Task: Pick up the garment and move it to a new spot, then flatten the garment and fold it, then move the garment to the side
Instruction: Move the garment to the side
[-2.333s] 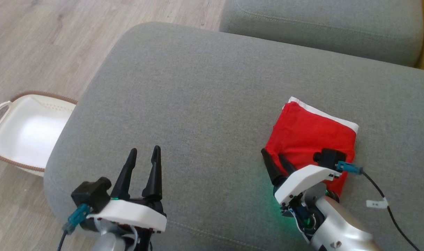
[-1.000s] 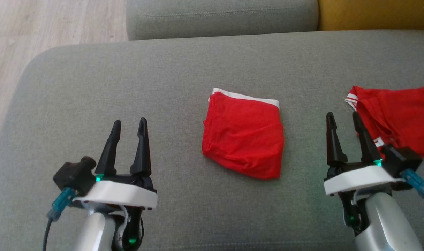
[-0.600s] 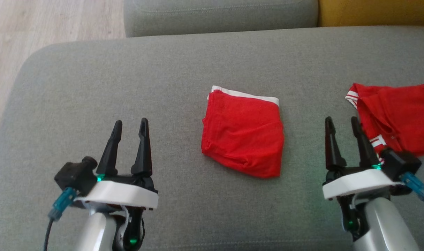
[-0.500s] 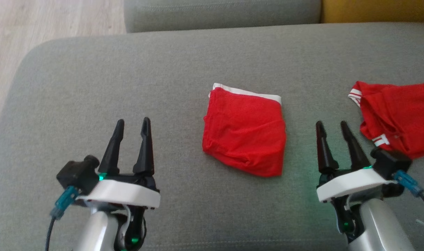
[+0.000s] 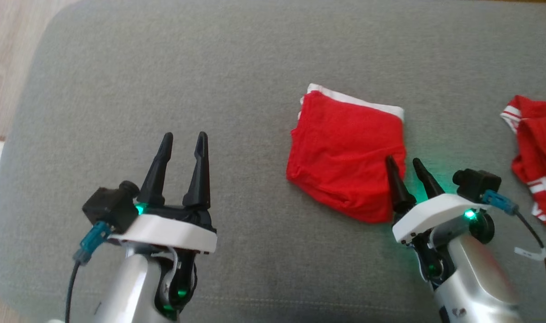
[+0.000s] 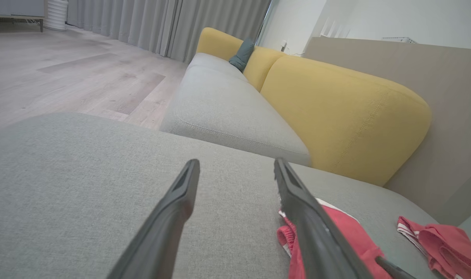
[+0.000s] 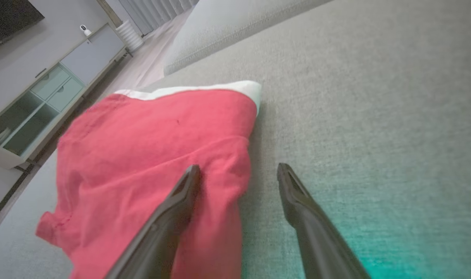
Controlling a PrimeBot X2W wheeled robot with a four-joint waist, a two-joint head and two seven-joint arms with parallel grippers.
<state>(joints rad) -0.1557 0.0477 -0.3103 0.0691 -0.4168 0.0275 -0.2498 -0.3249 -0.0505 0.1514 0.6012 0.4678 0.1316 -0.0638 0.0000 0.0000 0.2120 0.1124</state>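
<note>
Seemingly the fold is done: the red garment (image 5: 345, 157) lies squared on the cushion (image 5: 165, 67), its edge between the spread, empty fingers of the right gripper (image 5: 403, 161); left gripper (image 5: 184, 137) gapes idle well aside; shifting it sideways remains

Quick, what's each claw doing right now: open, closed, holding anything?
Left claw: open, empty, over the grey cushion.
Right claw: open, holding nothing, at the folded red garment edge.

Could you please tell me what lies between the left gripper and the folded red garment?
Only bare grey sofa cushion: the head view shows the open left gripper and the folded red garment apart, with nothing between them.
</note>
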